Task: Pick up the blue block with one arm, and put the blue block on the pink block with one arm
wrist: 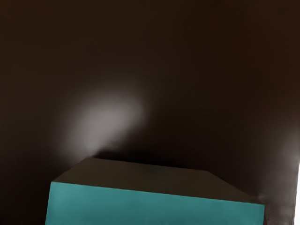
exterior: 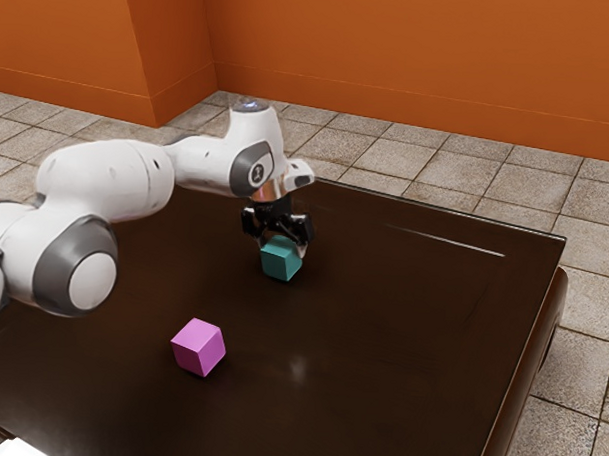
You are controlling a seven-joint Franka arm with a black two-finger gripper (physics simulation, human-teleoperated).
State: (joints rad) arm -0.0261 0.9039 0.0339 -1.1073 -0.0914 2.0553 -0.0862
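Standing alone on the dark table (exterior: 431, 322), the pink block (exterior: 198, 346) sat well apart from the blue block (exterior: 280, 260), nearer the front edge and toward the exterior view's left, with bare tabletop between the two and nothing lying across that stretch. A tiled floor (exterior: 467, 169) ran around the table to an orange wall (exterior: 391, 41) behind. The blue block, more teal than blue in these renders, rested farther back on the table, and it looked to be sitting on the surface rather than raised. The white arm (exterior: 116, 191) came in from the exterior view's left, its bulky joints low over the near side of the table and its forearm reaching out roughly level, with the hand turned to point straight down. The gripper (exterior: 280, 241) hung right over the blue block, its black fingers (exterior: 306, 236) spread wide and dropped to either side of the block's upper edge, and a small gap showed beside the block, so nothing was held. From the wrist view, the blue block (wrist: 154, 206) lay just under the hand, its far side in shadow, with a soft glare on the table (wrist: 187, 70) beyond it.
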